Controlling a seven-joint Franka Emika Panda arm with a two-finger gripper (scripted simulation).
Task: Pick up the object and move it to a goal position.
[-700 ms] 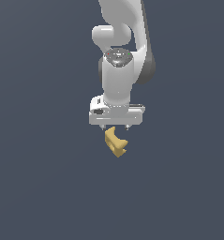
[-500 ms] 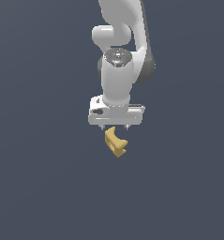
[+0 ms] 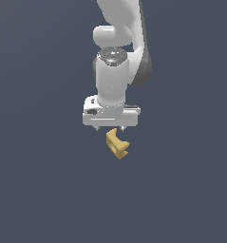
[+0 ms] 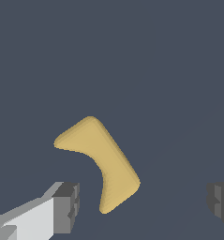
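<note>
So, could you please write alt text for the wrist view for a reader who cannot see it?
A mustard-yellow, boomerang-like object lies on a plain dark grey surface, seen from just above. The gripper has its jaws spread wide apart, one grey-padded fingertip close beside the object and the other at the frame's edge, neither touching it.

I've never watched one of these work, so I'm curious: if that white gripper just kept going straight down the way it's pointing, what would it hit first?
Probably the mustard-yellow piece. The gripper is open and the piece lies between its fingers, nearer one side. The exact height gap is unclear.
</note>
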